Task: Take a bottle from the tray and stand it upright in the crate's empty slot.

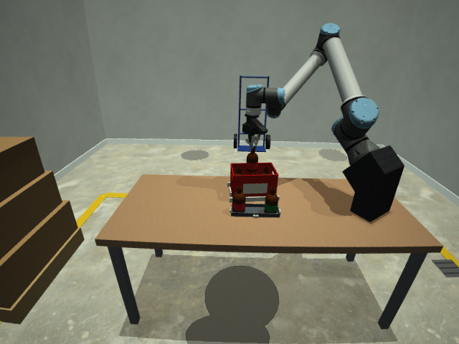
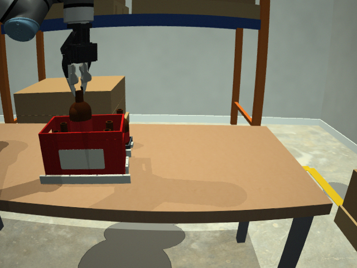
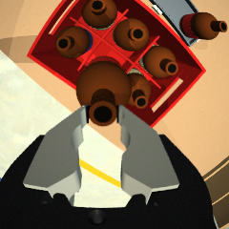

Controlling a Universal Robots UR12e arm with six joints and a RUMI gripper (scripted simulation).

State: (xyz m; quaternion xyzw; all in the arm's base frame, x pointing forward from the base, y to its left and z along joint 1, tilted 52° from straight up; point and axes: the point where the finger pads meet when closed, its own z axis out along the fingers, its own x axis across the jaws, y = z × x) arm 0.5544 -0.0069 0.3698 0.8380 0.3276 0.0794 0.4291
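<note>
My gripper (image 1: 253,148) (image 2: 79,93) (image 3: 103,106) is shut on the neck of a brown bottle (image 1: 252,158) (image 2: 80,110) (image 3: 102,86) with a red label. The bottle hangs upright, its lower part inside the red crate (image 1: 273,181) (image 2: 115,152) (image 3: 188,78), its shoulder and neck above the rim. Its base and the slot under it are hidden. Several brown bottles stand in the crate around it. The dark tray (image 1: 255,211) in front of the crate holds a red-labelled bottle (image 1: 239,203) (image 3: 200,25) and a green-labelled bottle (image 1: 271,203).
Light grey strips (image 2: 85,178) run along the crate's foot on the table (image 1: 178,218) (image 2: 201,156). The crate's high walls and the necks of the standing bottles surround the held bottle. The tray bottles stand close to the crate's side. The arm's base stands at the table's right in the top view.
</note>
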